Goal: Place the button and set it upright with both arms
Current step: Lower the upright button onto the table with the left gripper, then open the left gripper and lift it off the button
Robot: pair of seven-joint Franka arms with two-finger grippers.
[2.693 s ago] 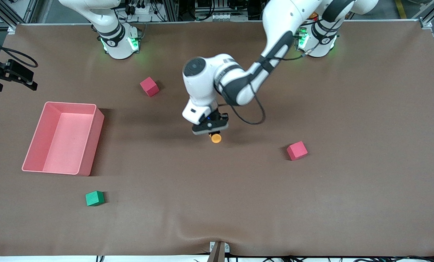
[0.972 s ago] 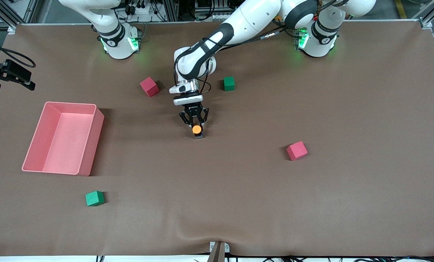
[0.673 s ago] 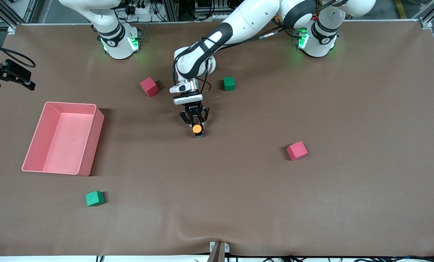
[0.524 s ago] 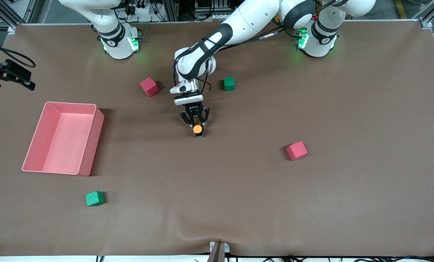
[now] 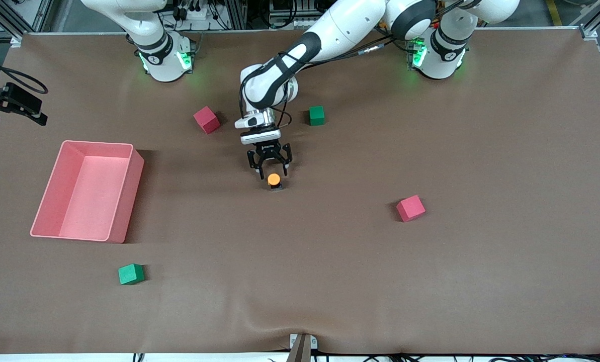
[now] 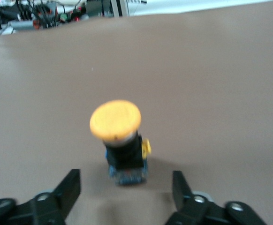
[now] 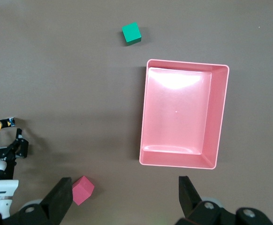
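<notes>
Button (image 5: pixel 274 179), a tiny push-button with a round orange cap on a short black body, stands upright on the brown-covered counter (image 5: pixel 330 281), cap uppermost, near the counter's middle. Nearest the front camera lies a small green cube (image 5: pixel 130 274), toward the right arm's end. Farther up the counter sits an open, rectangular pink plastic bin (image 5: pixel 87 191), while a red cube (image 5: pixel 410 208) rests toward the left arm's end, slightly nearer the camera than the button.

Left gripper (image 5: pixel 269 171) hangs low just over the counter beside the button, its black fingers (image 6: pixel 66 187) released and spread, one to either side of the button's body without touching it, as the left wrist view shows. The white left arm (image 5: pixel 330 30) reaches in from its green-lit base.

Farther from the camera than the button lie a second red cube (image 5: pixel 206 119) and a second green cube (image 5: pixel 317 115), on either side of the left arm's wrist.

Right gripper (image 7: pixel 127 199) waits high over the right arm's end of the counter, its fingers parted and holding nothing, looking down on the pink bin.
</notes>
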